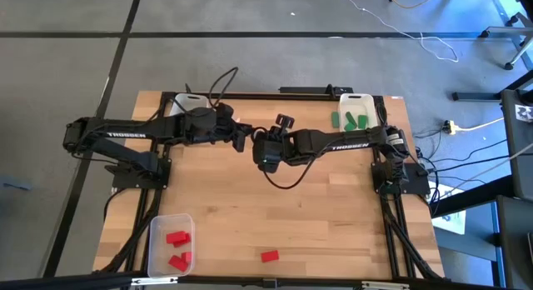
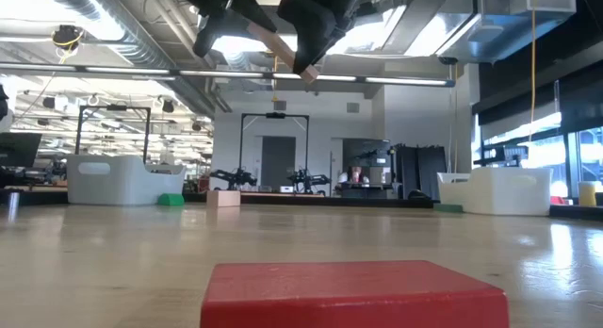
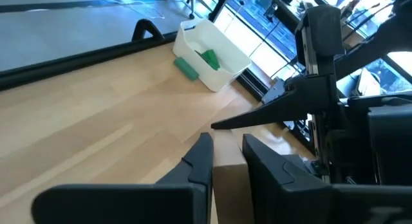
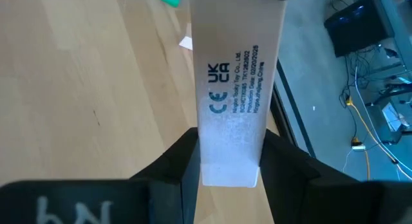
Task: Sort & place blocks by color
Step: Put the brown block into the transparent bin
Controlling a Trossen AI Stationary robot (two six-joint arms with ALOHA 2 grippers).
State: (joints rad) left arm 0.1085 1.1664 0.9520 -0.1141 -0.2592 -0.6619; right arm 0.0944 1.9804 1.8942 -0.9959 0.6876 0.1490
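Right gripper (image 4: 228, 166): fingers (image 4: 177, 166) clamped on one end of a long pale wooden block (image 4: 235, 82), printed label facing its wrist camera, held high over the middle of the desk (image 1: 333, 215).
Left gripper (image 3: 226, 163): up in the air nose to nose with the right one, fingers (image 3: 199, 161) drawn narrow around the other end of that same wooden block, pale wood showing between them.
Low view: both grippers up above the desk, the wooden block slanting between them.
Red blocks: four sit in the clear bin (image 1: 160, 232) at the near left corner; one more red block (image 1: 269, 256) lies loose on the desk by the near edge.
Green blocks (image 1: 355, 120): gathered in the white bin (image 1: 356, 99) at the far right corner, one green block (image 3: 187, 68) lying just outside it.
Second white bin (image 1: 188, 101): far left corner, partly hidden by the left arm.
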